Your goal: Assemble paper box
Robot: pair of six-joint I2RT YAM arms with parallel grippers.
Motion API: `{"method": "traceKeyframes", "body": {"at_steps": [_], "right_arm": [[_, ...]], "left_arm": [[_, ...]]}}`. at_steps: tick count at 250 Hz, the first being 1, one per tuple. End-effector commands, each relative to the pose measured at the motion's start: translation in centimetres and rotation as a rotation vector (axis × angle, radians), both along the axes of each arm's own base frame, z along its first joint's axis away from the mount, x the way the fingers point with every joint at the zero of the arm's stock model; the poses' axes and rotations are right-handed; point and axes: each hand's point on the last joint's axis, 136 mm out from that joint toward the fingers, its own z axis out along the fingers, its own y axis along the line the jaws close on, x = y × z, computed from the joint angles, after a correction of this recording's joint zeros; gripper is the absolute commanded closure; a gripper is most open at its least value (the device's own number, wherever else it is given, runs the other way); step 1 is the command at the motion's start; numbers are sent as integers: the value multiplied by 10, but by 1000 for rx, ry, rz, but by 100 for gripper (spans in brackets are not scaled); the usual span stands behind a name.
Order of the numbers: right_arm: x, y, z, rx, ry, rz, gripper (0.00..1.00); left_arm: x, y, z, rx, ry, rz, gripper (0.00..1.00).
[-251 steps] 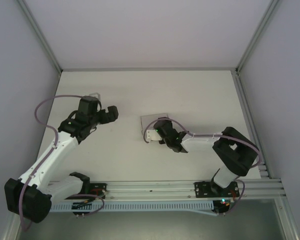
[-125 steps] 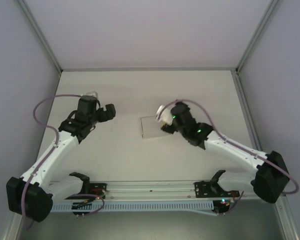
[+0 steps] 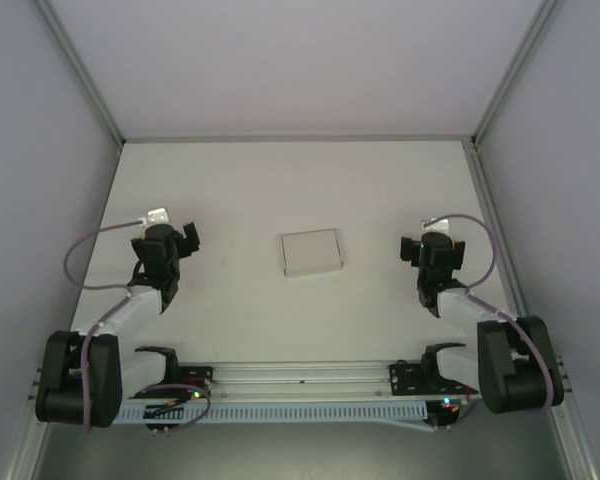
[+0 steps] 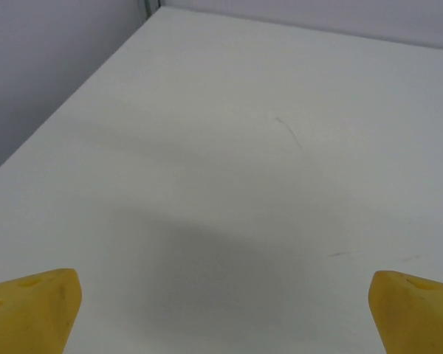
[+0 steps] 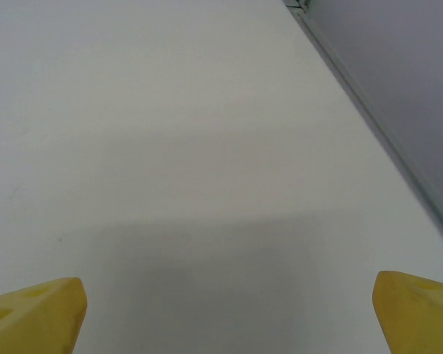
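- Midway between the two arms, the box (image 3: 311, 252) lies flat on the white counter (image 3: 280, 180), folded shut, a small white rectangle with its long sides running left to right.
- Nothing touches the box; both arms stand well apart from it.
- A second ago the right jaws were down on the box's near right part. Half a second ago they had lifted off just to its right.
- Now the right arm (image 3: 450, 295) is drawn back to the right side of the counter, folded close over its base.
- The box sits about where it was a second ago.
- The left arm (image 3: 150, 290) has pulled back too. It reached toward the middle of the counter before and is now tucked in on the left side.
- Right jaws: wide apart and gripping nothing. In the right wrist view the yellow fingertips (image 5: 33, 313) sit at the two lower corners with bare counter between them.
- Left jaws: also wide apart and gripping nothing, as before. In the left wrist view the fingertips (image 4: 29, 310) sit in the lower corners over bare counter.
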Motion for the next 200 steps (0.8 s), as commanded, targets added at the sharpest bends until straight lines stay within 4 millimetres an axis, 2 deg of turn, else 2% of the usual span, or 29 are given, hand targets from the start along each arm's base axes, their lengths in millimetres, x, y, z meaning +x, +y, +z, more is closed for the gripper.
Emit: {"method": "traceKeyframes", "body": {"at_steps": [1,29,43,56,80,87,95,104,125,200], "right_arm": [[19,10,57,95,-360,50,0],[20,12,43,79,-381,73,0],[29,13,31,85,-363,87,0],[42,15,31,83,-386,96,0],[64,10,8,167,-149,91,0],[66,7,10,198,-182,116,0],[61,6,15,208,-244,126,0],[61,2,16,217,-260,114,0],[62,4,12,212,-199,117,0],[62,7,13,203,-216,139,0]], "left_arm": [[17,5,40,75,-227,2,0],[15,2,23,135,-220,-39,0],[11,9,22,168,-265,-12,0],[11,11,22,160,-264,-15,0],[13,20,15,128,-330,-43,0],[17,12,-3,94,-265,-114,0],[29,10,-5,113,-255,-132,0],[35,-4,-11,130,-209,-192,0],[35,-4,-9,121,-218,-211,0],[36,-5,-8,122,-221,-212,1]]}}
